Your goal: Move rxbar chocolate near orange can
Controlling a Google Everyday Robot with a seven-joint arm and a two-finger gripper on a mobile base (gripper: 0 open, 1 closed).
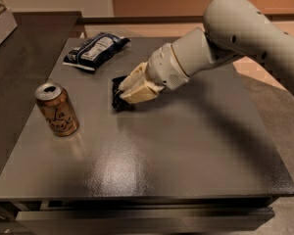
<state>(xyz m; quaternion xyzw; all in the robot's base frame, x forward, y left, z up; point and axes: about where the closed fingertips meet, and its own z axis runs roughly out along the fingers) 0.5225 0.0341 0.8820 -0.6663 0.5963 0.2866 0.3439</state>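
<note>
The orange can (pixel 57 109) stands upright near the table's left edge, copper-orange with a silver top and cursive lettering. My gripper (pixel 126 93) reaches in from the right on a pale arm and sits at the table's middle. Its cream fingers are shut on the rxbar chocolate (pixel 118 92), a small black wrapper that sticks out to the left of the fingers, just above or on the tabletop. The bar is about a can's height to the right of the can. Most of the bar is hidden by the fingers.
A dark blue-and-white chip bag (pixel 95 50) lies at the back left of the grey table (pixel 186 151). A dark counter (pixel 24 48) adjoins the table on the left. The arm (pixel 225 38) spans the back right.
</note>
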